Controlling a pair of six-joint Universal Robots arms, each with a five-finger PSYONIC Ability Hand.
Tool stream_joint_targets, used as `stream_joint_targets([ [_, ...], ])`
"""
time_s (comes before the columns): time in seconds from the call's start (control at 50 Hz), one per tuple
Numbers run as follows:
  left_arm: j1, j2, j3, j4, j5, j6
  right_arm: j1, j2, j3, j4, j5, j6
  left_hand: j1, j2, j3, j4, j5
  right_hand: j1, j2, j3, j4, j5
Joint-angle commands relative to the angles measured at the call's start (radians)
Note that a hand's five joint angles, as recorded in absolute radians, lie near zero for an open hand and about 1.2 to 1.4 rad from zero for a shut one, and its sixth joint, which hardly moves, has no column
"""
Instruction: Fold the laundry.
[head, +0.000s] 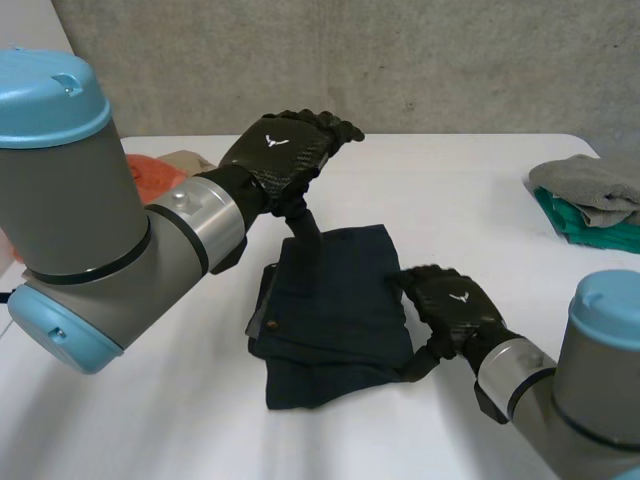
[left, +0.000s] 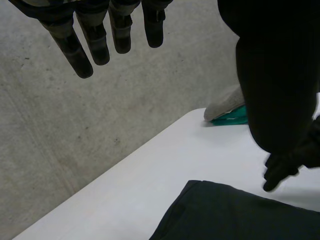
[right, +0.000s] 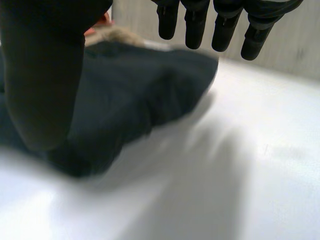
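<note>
Left hand raised over garment; right hand at edge.

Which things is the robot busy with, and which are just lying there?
Busy with: dark blue cloth, folded, in the middle of the white table; left hand open above it; right hand open at its edge.
Lying about: grey cloth on green cloth at the table's edge; orange cloth and tan cloth behind the left arm.
</note>
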Motion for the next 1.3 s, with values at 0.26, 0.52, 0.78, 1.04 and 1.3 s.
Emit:
stream_joint_targets([
  [0.26,-0.075,0.021,0.001,0.014,-0.030,0.012,0.358,0.063,0.004,-0.198,0.309,-0.186,-0.016,-0.028,-0.035,-0.024,-0.046,-0.043,-0.025,-0.030,-0.029,-0.042],
  [0.52,-0.070,0.028,0.001,0.035,-0.029,0.010,0.346,0.193,-0.013,-0.391,0.306,-0.328,-0.016,-0.028,-0.035,-0.024,-0.046,-0.043,-0.025,-0.030,-0.029,-0.042],
  [0.78,-0.067,0.027,0.001,0.037,-0.027,0.007,0.337,0.311,-0.114,-0.429,0.292,-0.405,-0.016,-0.028,-0.035,-0.024,-0.046,-0.043,-0.025,-0.030,-0.029,-0.042],
  [1.04,-0.066,0.024,-0.001,0.037,-0.026,0.006,0.327,0.400,-0.258,-0.443,0.304,-0.451,-0.016,-0.028,-0.035,-0.024,-0.046,0.068,0.086,0.081,0.082,0.069],
  [1.3,-0.046,0.030,0.019,0.037,-0.020,0.006,0.257,0.391,-0.398,-0.476,0.349,-0.416,-0.016,-0.028,-0.035,-0.024,-0.046,1.178,1.196,1.192,1.193,1.179],
])
